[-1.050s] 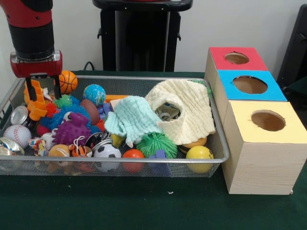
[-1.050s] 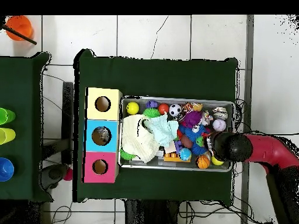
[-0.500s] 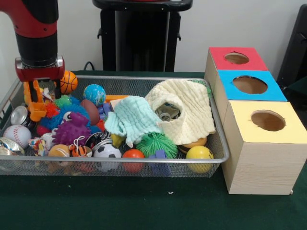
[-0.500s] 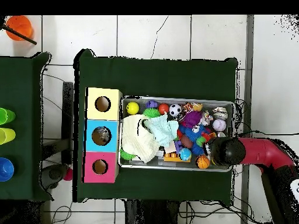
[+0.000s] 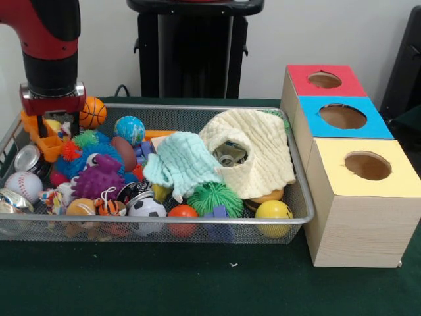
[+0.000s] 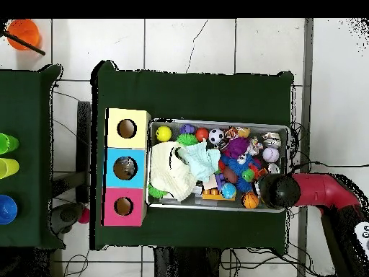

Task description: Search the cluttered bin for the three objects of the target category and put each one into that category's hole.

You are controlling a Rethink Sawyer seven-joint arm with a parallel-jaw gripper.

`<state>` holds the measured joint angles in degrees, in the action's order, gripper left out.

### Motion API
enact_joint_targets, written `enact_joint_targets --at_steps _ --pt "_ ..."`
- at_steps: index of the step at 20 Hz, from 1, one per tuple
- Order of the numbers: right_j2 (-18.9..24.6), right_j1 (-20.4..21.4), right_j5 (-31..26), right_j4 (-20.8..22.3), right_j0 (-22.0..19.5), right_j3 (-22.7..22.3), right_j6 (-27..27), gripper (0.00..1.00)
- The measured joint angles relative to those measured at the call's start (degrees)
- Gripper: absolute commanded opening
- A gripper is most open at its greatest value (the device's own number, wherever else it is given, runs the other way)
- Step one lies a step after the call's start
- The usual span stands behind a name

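Your gripper [image 5: 51, 125] sits at the upper left of the front view, open at an orange toy [image 5: 41, 137] that lies in the far left corner of the wire bin [image 5: 197, 222]; from overhead the arm's black head covers that corner at lower right, so judge the grasp from the front view alone.

Working near to far: along the bin's front edge lie a yellow ball [image 5: 273, 210], a small orange ball [image 5: 182, 212], a soccer ball [image 5: 146, 207] and a baseball [image 5: 24, 185]; behind them a green spiky ball [image 5: 214, 197] and a purple spiky toy [image 5: 99, 178]; in the middle a mint cloth [image 5: 181, 162] and a cream cloth [image 5: 260, 155] cover whatever is beneath; at the back a globe ball [image 5: 129, 128] and a little basketball [image 5: 93, 112] sit close to the orange toy.

At the right of the frame stand three boxes, the yellow box [image 5: 358, 197] nearest, the blue box [image 5: 342, 117] behind it, the red box [image 5: 322, 80] farthest; nothing shows which hole is the target.

You appear to be reaching down for a pick; once the jaws close on the toy, raise straight until the toy clears the rim and the basketball, since a sideways start could snag; cross high over the cloths; centre over the hole before letting go, because the toy looks long and may catch the edge.
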<state>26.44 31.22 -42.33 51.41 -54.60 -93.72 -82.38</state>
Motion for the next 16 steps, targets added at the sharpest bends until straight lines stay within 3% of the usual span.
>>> enact_joint_targets --at_steps 8,9,12,16 --pt "0.7 -4.3 1.8 -0.9 -1.2 2.5 0.0 1.00" --pt "1.1 -5.3 2.3 -1.7 -2.0 3.0 0.0 0.00" --pt "1.6 -5.7 2.7 -2.6 -2.9 3.4 0.0 0.00" --pt "3.4 -7.2 4.3 -7.3 -6.7 3.6 0.0 0.00"
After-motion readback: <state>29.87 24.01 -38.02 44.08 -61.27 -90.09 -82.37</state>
